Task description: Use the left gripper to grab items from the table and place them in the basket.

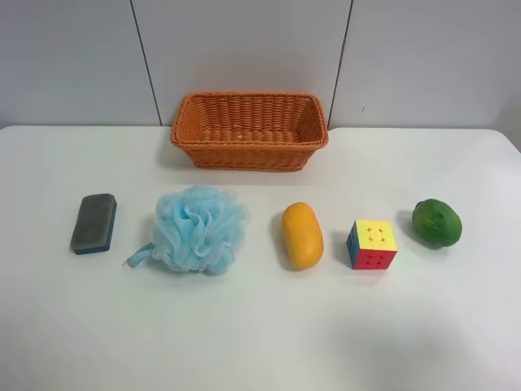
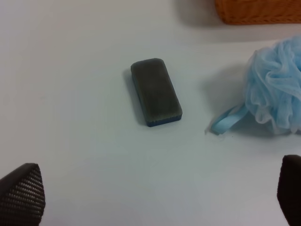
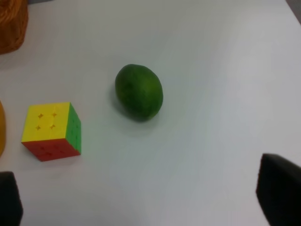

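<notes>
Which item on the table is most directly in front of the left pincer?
The grey sponge with the blue base: it lies centred ahead of the left pincer's spread fingers, while the blue bath pouf sits off to one side.

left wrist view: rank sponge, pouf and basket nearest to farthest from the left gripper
From the left gripper:
1. sponge, straight ahead of the open jaws, nearest.
2. pouf, off to one side, a little farther by its middle.
3. basket, beyond the pouf, plainly farthest.
</notes>
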Robot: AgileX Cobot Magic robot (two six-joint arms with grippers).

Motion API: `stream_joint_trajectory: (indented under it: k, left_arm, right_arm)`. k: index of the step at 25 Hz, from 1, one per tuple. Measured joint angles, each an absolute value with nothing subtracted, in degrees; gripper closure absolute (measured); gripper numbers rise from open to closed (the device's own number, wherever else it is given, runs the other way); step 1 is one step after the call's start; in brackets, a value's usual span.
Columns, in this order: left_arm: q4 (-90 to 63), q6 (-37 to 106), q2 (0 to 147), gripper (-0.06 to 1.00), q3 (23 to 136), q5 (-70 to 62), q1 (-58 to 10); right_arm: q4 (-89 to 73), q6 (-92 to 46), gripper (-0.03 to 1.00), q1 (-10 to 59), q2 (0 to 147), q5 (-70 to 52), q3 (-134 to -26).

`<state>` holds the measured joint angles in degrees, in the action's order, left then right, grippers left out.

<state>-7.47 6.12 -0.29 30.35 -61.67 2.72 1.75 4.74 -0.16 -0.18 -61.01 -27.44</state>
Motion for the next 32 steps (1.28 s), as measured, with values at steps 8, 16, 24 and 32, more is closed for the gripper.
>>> stream_joint_trajectory:
  k: [8,16,24,32]
  left_arm:
    - [-8.2,6.1,-0.3,-0.05,30.3,-61.5,2.7]
    - [-8.3,6.1,8.6,-0.05,35.9,-64.5,2.7]
    - [-8.2,5.9,33.8,-0.05,50.7,-69.0,2.7]
    - [-7.4,1.5,54.2,-0.05,59.3,-68.0,-2.1]
  right_arm:
    - [1.7,4.7,-0.02,-0.2,-0.2,-61.0,-27.4]
    - [1.7,4.7,-0.02,-0.2,-0.2,-61.0,-27.4]
    - [1.7,4.7,-0.02,-0.2,-0.2,-61.0,-27.4]
    - [1.7,4.7,-0.02,-0.2,-0.2,-61.0,-27.4]
